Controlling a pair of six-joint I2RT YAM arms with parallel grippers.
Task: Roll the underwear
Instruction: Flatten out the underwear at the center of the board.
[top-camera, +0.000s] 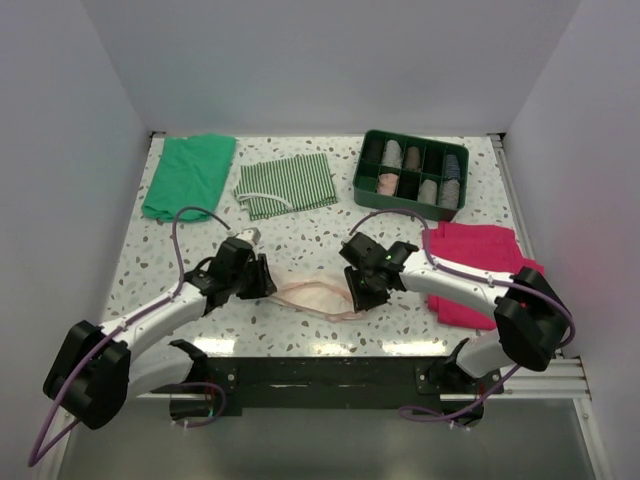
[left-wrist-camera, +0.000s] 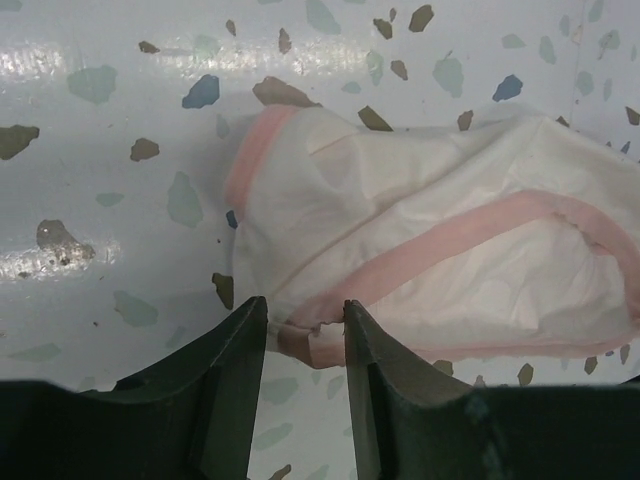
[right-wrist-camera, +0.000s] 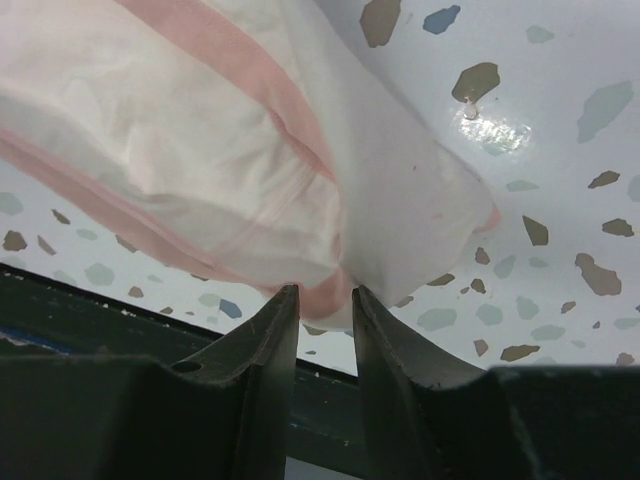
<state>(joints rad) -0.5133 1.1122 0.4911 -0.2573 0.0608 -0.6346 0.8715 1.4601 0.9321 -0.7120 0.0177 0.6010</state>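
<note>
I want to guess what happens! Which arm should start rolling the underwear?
Probably left: the left gripper is at one pink-edged end, with the underwear spread flat ahead of it. The right gripper is at the other end, so it's close.

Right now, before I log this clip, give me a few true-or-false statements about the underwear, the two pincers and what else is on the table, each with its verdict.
1. The underwear lies between the two pincers. True.
2. The underwear is a tight roll. False: it is spread out, not rolled.
3. The left pincer has the garment's pink edging between its fingers. True.
4. The right pincer grips the magenta cloth. False: it is partly open at the underwear's edge, and the magenta cloth lies beneath the right arm.
5. The green bin is empty. False: several of its compartments hold rolled items.
</note>
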